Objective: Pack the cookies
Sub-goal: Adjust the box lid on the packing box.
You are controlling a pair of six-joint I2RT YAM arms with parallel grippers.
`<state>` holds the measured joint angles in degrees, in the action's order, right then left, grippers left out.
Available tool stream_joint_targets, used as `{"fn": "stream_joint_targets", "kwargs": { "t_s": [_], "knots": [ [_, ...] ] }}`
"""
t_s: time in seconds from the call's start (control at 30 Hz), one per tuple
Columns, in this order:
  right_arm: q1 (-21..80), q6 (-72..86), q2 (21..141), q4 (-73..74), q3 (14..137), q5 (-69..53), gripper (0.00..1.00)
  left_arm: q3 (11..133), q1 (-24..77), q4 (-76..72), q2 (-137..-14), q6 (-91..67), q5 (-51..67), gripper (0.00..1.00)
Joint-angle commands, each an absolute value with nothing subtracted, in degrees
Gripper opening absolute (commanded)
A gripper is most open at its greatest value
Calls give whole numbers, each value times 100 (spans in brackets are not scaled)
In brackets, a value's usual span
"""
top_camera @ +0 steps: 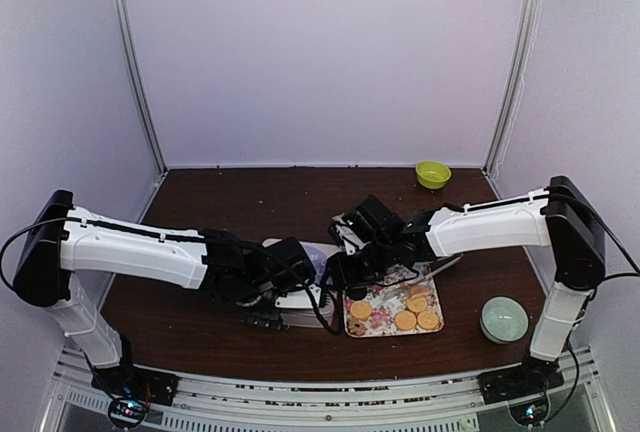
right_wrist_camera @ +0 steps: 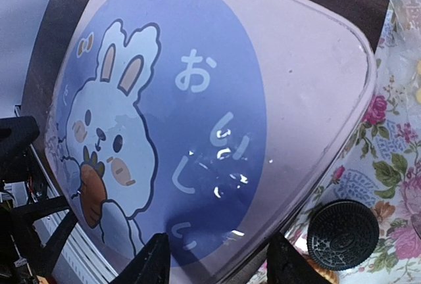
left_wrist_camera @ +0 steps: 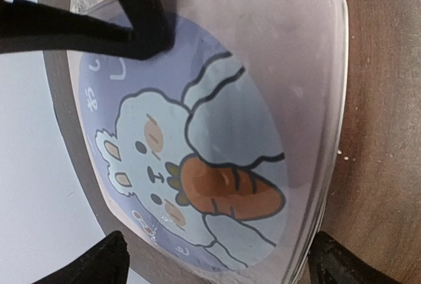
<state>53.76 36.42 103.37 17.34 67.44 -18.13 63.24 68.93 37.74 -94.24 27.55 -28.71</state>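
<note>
Several golden cookies [top_camera: 405, 320] lie on a floral tray [top_camera: 380, 324]. In the right wrist view a dark round cookie [right_wrist_camera: 343, 234] lies on the tray [right_wrist_camera: 388, 165]. Just left of the tray is a box lid [top_camera: 318, 257] with a blue bunny-and-carrot picture. It fills the left wrist view [left_wrist_camera: 217, 100] and the right wrist view [right_wrist_camera: 197, 100]. My left gripper [top_camera: 290, 277] [left_wrist_camera: 223, 261] has its jaws spread wide across the lid; I cannot tell if they touch it. My right gripper [top_camera: 340, 267] [right_wrist_camera: 223, 261] is open over the lid's edge nearest the tray.
A small green bowl [top_camera: 433, 174] stands at the back right. A pale green round dish [top_camera: 503, 319] sits at the front right near the right arm's base. Both arms meet mid-table.
</note>
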Motion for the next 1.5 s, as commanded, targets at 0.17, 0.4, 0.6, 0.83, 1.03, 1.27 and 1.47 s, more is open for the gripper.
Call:
{"fn": "stream_joint_targets", "kwargs": {
  "t_s": [0.17, 0.4, 0.6, 0.83, 1.03, 1.27, 1.47],
  "knots": [
    [5401, 3446, 10627, 1891, 7359, -1978, 51, 6466, 6498, 4398, -8768, 2510, -1402, 98],
    [5387, 3188, 10587, 2278, 7402, -1811, 51, 6694, 5070, 4935, -8008, 2516, 256, 98],
    [5340, 3091, 10451, 2360, 7247, -1711, 51, 6218, 4034, 4515, -7894, 2701, -116, 98],
    [5318, 3055, 10348, 2375, 7125, -1649, 52, 5658, 3552, 3571, -8379, 2638, -777, 93],
    [5293, 3071, 10248, 2343, 7072, -1614, 53, 5876, 3555, 3436, -8843, 2385, -468, 88],
    [5229, 3113, 10155, 2255, 6898, -1628, 55, 6046, 3597, 3428, -8999, 2456, -157, 88],
    [5181, 3106, 10106, 2226, 6805, -1553, 55, 6199, 3696, 3504, -9026, 2535, -74, 88]
  ]
}}
